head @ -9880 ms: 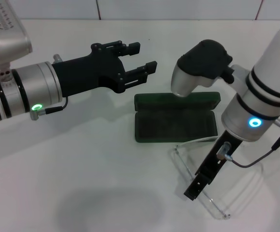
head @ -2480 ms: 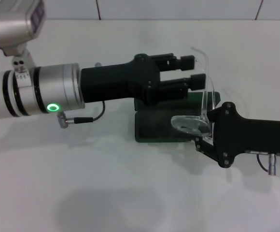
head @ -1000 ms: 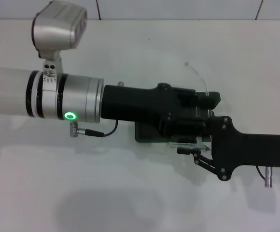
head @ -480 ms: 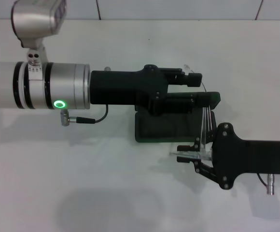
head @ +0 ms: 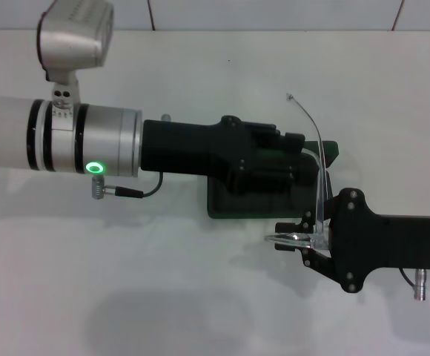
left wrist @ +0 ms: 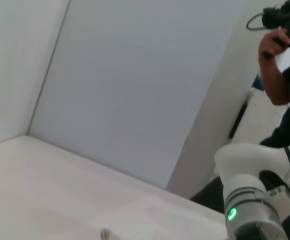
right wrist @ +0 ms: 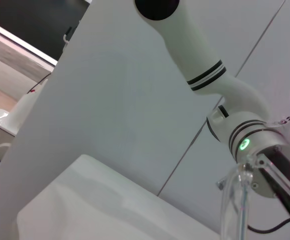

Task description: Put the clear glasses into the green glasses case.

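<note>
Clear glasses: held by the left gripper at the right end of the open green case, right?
Not the left. In the head view the right gripper grips the clear glasses at the right end of the open green glasses case; the left gripper hovers over the case.

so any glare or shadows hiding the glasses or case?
Head view: even light, soft shadows on the table; the glasses nearly vanish against it, and the left gripper covers most of the green case. Right wrist view: only a clear edge shows. Left wrist view: neither shows.
</note>
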